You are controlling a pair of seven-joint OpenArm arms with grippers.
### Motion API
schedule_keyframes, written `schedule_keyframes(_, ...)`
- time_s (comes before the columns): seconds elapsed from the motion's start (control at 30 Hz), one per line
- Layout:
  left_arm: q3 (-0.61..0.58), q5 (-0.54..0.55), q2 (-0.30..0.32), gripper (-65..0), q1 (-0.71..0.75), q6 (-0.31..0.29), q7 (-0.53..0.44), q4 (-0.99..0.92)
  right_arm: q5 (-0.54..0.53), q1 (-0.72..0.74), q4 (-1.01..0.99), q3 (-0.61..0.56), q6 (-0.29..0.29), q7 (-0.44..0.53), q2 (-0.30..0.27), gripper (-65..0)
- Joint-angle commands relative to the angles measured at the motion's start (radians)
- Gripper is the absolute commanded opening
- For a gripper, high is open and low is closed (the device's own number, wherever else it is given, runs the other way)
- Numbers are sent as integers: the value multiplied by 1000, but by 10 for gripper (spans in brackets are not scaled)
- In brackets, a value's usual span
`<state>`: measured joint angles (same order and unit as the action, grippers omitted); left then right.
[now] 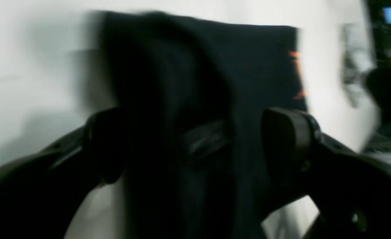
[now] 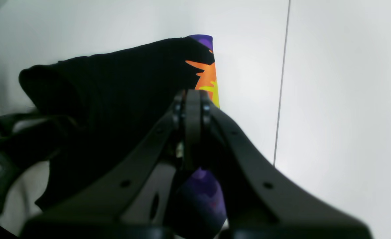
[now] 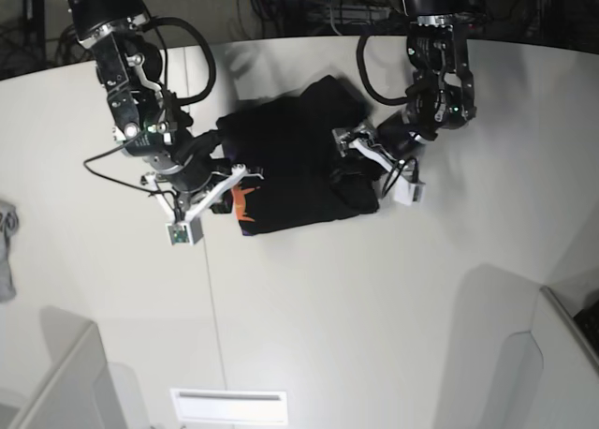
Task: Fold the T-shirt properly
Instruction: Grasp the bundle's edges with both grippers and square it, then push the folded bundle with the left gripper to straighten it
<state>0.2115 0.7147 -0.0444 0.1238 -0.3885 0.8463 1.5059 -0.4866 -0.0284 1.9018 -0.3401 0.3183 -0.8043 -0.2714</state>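
Already folded down to a compact dark block, the T-shirt (image 3: 295,162) lies on the white table (image 3: 374,298) between the two arms, its orange-and-purple print (image 2: 207,78) peeking out at the edge nearest the right gripper (image 2: 192,99). That gripper's jaws are pressed together, and the printed edge runs beneath them, so it is not pinching that side of the cloth. On the opposite side, the left gripper (image 1: 195,142) has its jaws spread wide, one finger to each side of a bunched ridge of black fabric that runs between them without being clamped; the wrist view is badly blurred, so whether a pad touches the cloth cannot be told. Judging by this, neither side is held, which would suit flattening or finishing a fold.

Well away from the left gripper, at the table's far border, a small grey cloth (image 3: 6,251) lies out of the way. Nothing sits between either gripper and the garment; only the arms' own cables (image 3: 192,59) loop above the table.
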Motion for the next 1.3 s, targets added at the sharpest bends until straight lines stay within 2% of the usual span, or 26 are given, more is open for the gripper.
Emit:
schedule_keyframes(0.0, -13, -4, 4, -51, -2, 10, 8, -14, 2, 8, 15, 6, -3, 21, -4, -650)
schedule_keyframes(0.07, -25, -4, 4, -54, -3, 10, 4, -46, 2, -3, 15, 8, -3, 23, -4, -650)
schedule_keyframes(0.13, -27, -5, 5, -117, -13, 10, 4, -67, 2, -11, 17, 8, -3, 23, -19, -650)
schedule_keyframes(0.37, -133, -5, 80, -535, -46, 12, 4, -133, 2, -54, 17, 9, -3, 98, -38, -650)
schedule_keyframes(0.43, -143, -5, 111, -650, -48, 35, 4, -126, 2, -69, 17, 9, -3, 104, -38, -650)
schedule_keyframes(0.53, -189, -5, 166, -650, -89, 96, 29, -126, 2, -87, 17, 9, -3, 105, -38, -650)
schedule_keyframes(0.7, -376, -5, 308, -650, -195, 101, 113, -124, 2, -112, 17, 11, -3, 105, -38, -650)
schedule_keyframes(0.83, -577, -5, 418, -650, -301, 101, 118, -124, 2, -160, 17, 89, -3, 105, -27, -650)
schedule_keyframes(0.97, -826, -5, 502, -650, -438, 89, 112, -124, 2, -210, 17, 169, -3, 105, -12, -650)
schedule_keyframes(1.07, -1006, -5, 532, -650, -545, 89, 112, -124, 2, -255, 18, 218, -3, 105, -9, -650)
schedule_keyframes(1.17, -1142, -13, 535, -650, -632, 89, 110, -124, 2, -291, 18, 256, -3, 105, -7, -650)
schedule_keyframes(1.27, -1259, -123, 532, -650, -686, 87, 107, -124, 2, -322, 20, 287, -1, 107, -6, -650)
